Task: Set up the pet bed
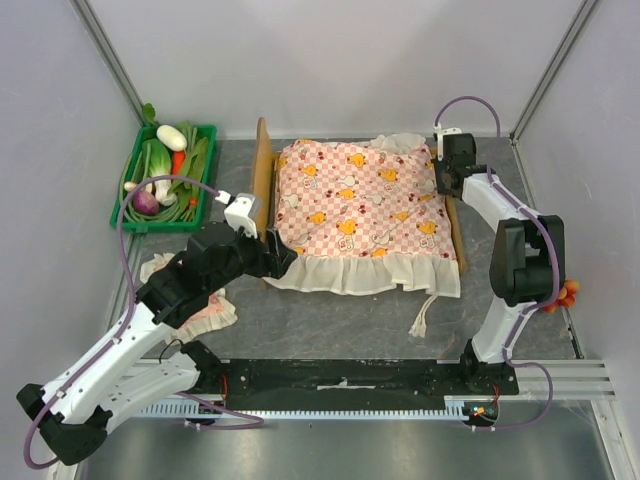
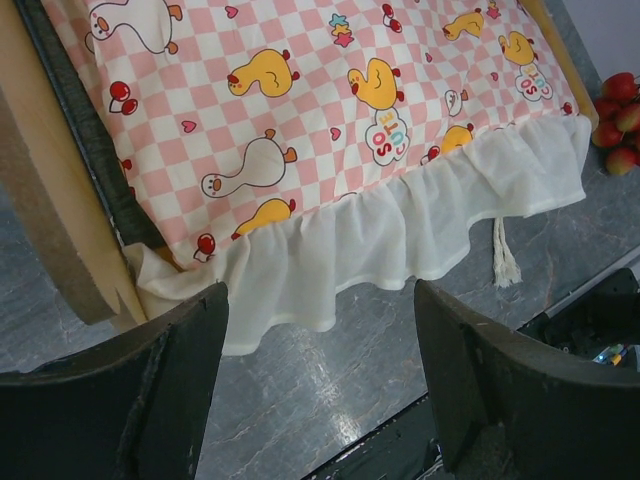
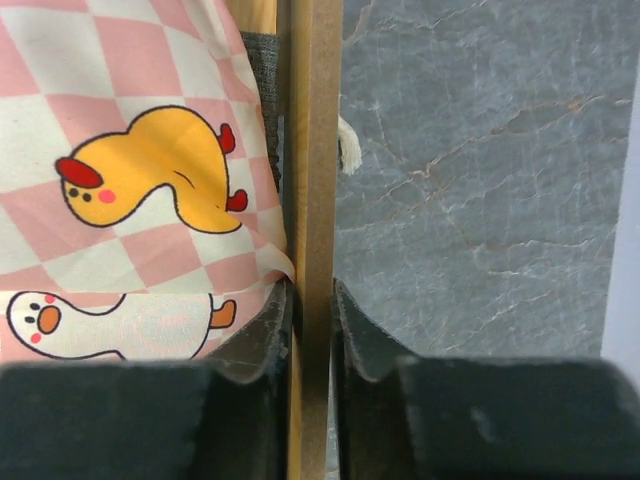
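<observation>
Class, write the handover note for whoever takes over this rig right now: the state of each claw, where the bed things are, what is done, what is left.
Left claw: open and empty, at the near-left corner of the pet bed, by the mattress frill.
Right claw: jaws close on either side of the bed's right end board; gripping or not, cannot tell.
Done: the mattress lies in the frame, its frill hanging over the near side.
To do: the pillow lies outside the bed, off its near-left corner; it probably goes in next.
</observation>
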